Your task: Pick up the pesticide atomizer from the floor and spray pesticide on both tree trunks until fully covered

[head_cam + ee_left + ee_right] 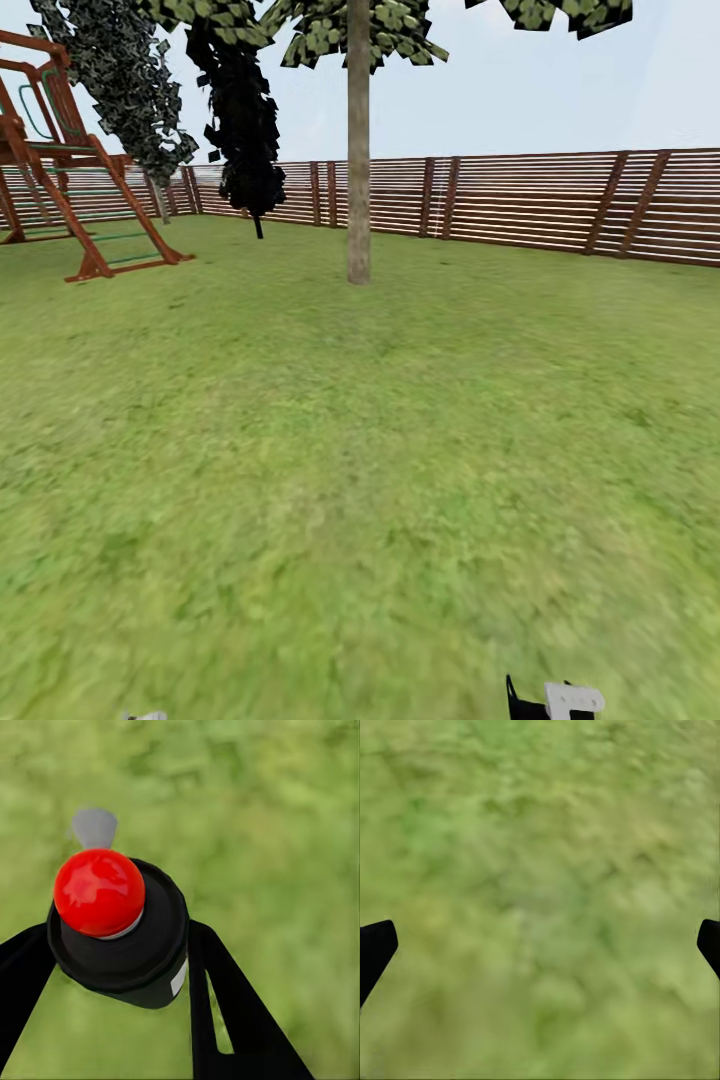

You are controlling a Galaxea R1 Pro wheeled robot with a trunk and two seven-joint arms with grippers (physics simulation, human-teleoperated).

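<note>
From the head camera I am looking across the lawn [330, 450] toward a tree [358, 60] whose smooth grey-tan trunk [358, 170] stands well ahead of me, a little left of centre, in front of the wooden fence [560, 205] that runs along the far side. Off to the left is the wooden play tower [60, 170], and between it and the trunk hang two dark narrow trees [240, 110], close to the fence. At the bottom edge of that picture I catch a bit of my right arm [560, 700], white and black, low over the grass.

On my left wrist camera the left gripper [120, 952] has its two black fingers [225, 1005] closed against the sides of the spray bottle [124, 937]. I see the bottle from above: a black round body with a red ball cap and a small grey nozzle beyond it, held up over blurred grass.

On my right wrist camera the right gripper [540, 941] is spread wide, its fingertips [375, 949] at opposite edges, with bare grass between them
</note>
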